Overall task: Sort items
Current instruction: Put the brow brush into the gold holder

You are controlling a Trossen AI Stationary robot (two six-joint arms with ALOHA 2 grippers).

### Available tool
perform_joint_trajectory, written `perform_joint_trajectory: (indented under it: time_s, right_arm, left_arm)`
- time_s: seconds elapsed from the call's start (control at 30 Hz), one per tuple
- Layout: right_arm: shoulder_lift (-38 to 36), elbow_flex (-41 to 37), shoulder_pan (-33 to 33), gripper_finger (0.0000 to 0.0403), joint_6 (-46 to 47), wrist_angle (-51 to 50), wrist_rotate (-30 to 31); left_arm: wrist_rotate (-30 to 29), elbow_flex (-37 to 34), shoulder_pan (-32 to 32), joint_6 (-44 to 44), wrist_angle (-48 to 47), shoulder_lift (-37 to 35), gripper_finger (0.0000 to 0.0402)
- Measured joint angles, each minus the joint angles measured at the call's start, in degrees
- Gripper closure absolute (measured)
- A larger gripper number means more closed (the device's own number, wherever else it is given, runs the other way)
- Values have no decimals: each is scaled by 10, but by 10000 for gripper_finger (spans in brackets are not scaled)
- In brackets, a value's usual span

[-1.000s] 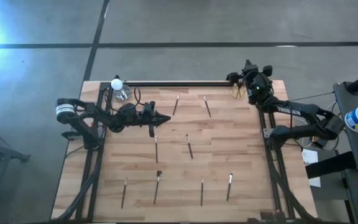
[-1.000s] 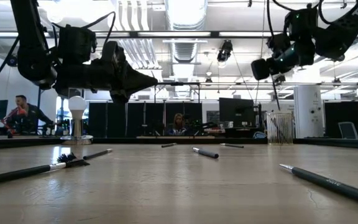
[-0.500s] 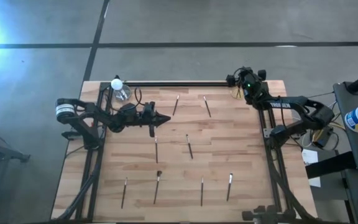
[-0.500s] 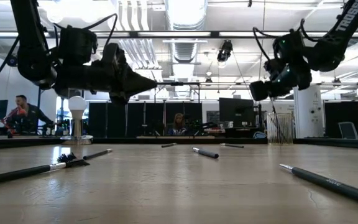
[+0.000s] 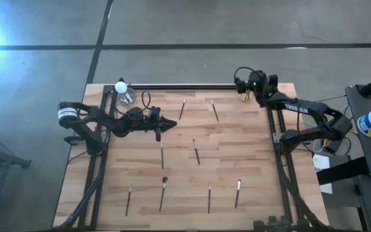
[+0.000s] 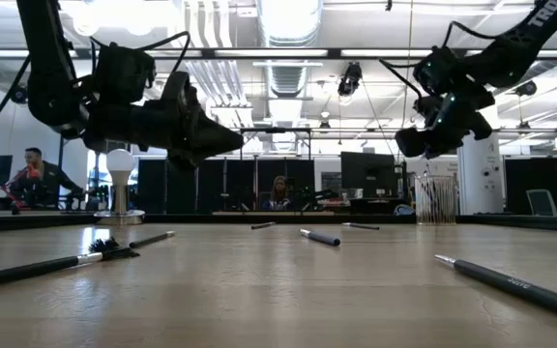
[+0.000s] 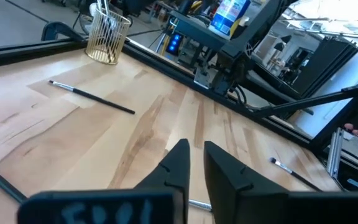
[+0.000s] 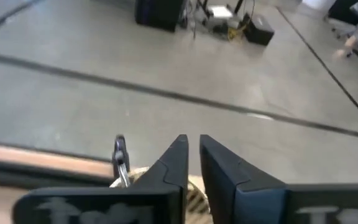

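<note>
Several thin dark sticks lie flat on the wooden table: two near the far edge (image 5: 182, 108) (image 5: 214, 109), two in the middle (image 5: 161, 154) (image 5: 196, 151), several along the near edge (image 5: 163, 193) (image 5: 238, 193). My left gripper (image 5: 171, 122) (image 7: 195, 148) hovers shut above the table's left middle, pointing right, clear of every stick. My right gripper (image 5: 240, 84) (image 8: 191, 140) hangs shut and empty over the far right corner, above a golden wire holder (image 5: 245, 96) (image 6: 436, 198) with sticks standing in it.
A clear cup with a white ball (image 5: 122, 91) stands at the far left corner. A black bar (image 5: 185, 86) runs along the far edge. Black frame rails flank the table's left and right sides. Bare wood lies between the sticks. People sit in the room behind (image 6: 32, 179).
My right gripper has stayed over the wire holder, turning at the wrist and dropping clearly lower. The sticks have stayed in place.
</note>
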Motion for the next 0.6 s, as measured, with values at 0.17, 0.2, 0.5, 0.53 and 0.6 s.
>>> perform_joint_trajectory:
  time_s: [0.17, 0.2, 0.5, 0.53, 0.6]
  right_arm:
    - [-19, 34, 0, 333, 8, -83, -85]
    - [-26, 39, 2, 333, 7, -93, -111]
    - [-138, -29, 130, 391, 19, -110, -216]
    - [-151, -42, 151, 392, 25, -104, -214]
    - [-174, -68, 194, 392, 35, -100, -214]
  left_arm:
    - [6, 0, 0, 1, 0, 0, 348]
    - [7, 1, 0, -1, -1, 0, 348]
    - [-4, 19, -22, -9, -45, -1, 379]
    - [-7, 24, -24, -9, -64, -1, 383]
    - [-20, 38, -28, -9, -113, -2, 388]
